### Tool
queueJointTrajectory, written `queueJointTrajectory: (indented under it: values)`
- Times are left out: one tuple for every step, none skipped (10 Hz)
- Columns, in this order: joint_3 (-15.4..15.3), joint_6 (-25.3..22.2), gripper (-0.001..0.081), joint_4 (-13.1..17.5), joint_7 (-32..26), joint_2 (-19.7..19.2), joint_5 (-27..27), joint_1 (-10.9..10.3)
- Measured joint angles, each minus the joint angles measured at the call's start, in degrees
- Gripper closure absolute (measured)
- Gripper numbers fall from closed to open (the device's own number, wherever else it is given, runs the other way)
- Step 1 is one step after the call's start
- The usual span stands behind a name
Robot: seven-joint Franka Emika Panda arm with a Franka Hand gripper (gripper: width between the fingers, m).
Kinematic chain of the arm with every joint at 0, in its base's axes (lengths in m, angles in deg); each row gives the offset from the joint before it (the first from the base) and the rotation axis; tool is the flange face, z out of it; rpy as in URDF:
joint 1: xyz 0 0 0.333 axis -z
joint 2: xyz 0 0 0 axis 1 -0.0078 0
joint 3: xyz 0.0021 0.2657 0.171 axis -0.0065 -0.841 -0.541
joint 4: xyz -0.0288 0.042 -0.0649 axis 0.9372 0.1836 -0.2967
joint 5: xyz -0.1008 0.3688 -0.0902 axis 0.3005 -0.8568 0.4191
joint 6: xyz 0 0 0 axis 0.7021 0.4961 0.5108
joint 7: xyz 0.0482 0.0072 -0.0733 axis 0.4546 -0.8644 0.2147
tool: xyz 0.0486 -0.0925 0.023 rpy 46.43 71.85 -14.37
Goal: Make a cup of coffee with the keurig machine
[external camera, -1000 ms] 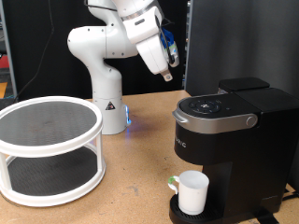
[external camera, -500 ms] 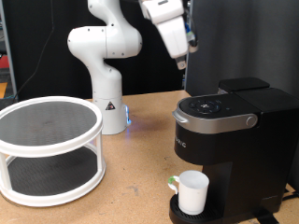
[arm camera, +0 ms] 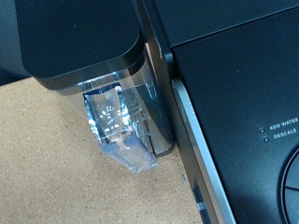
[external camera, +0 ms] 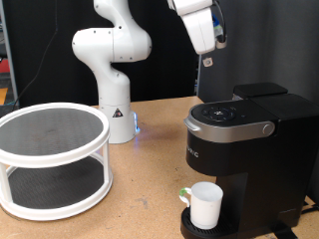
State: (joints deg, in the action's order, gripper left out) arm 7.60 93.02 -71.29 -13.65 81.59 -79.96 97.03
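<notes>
The keurig machine (external camera: 249, 134) stands at the exterior view's right, matte black with its silver-grey lid handle down and the round button panel (external camera: 221, 113) on top. The cup (external camera: 205, 204), a white mug with a green mark near the rim, stands upright on the drip tray under the spout. My gripper (external camera: 206, 60) hangs high above the machine's top, well apart from it, with nothing seen in it. The wrist view looks down on the keurig machine's black top (arm camera: 234, 103) and its clear water tank (arm camera: 121, 126); my fingers do not show there.
A white two-tier round rack (external camera: 50, 159) stands at the exterior view's left on the wooden table (external camera: 140, 199). The arm's white base (external camera: 112, 90) stands behind, at the middle. A dark panel (external camera: 259, 40) rises behind the machine.
My arm has swung up and towards the exterior view's right, from beside the base to above the machine. The cup and the machine have not moved.
</notes>
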Motion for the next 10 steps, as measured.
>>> queueJointTrajectory:
  values:
    - [-0.5, 1.1, 0.0005, 0.3, -1.7, -0.2, 0.9, -0.1]
    - [-1.5, 2.4, 0.0005, 1.1, -2.0, -0.6, 1.5, -0.2]
    - [-2.6, 3.6, 0.0005, 2.4, -0.7, -1.3, 1.6, -0.2]
    - [-3.6, 4.2, 0.0005, 4.2, 1.5, -2.4, 1.5, -0.2]
    - [-4.2, 4.4, 0.0005, 6.2, 3.1, -3.6, 1.4, -0.2]
    - [-4.5, 4.4, 0.0005, 8.4, 4.3, -5.1, 1.4, -0.2]
    - [-4.6, 4.4, 0.0005, 10.3, 4.8, -6.5, 1.9, -0.1]
    - [-4.7, 4.1, 0.0005, 12.0, 4.9, -7.8, 3.6, 0.0]
    - [-4.7, 3.7, 0.0005, 13.6, 4.9, -9.0, 5.1, 0.1]
    - [-4.7, 3.3, 0.0005, 14.8, 4.7, -10.0, 5.8, 0.2]
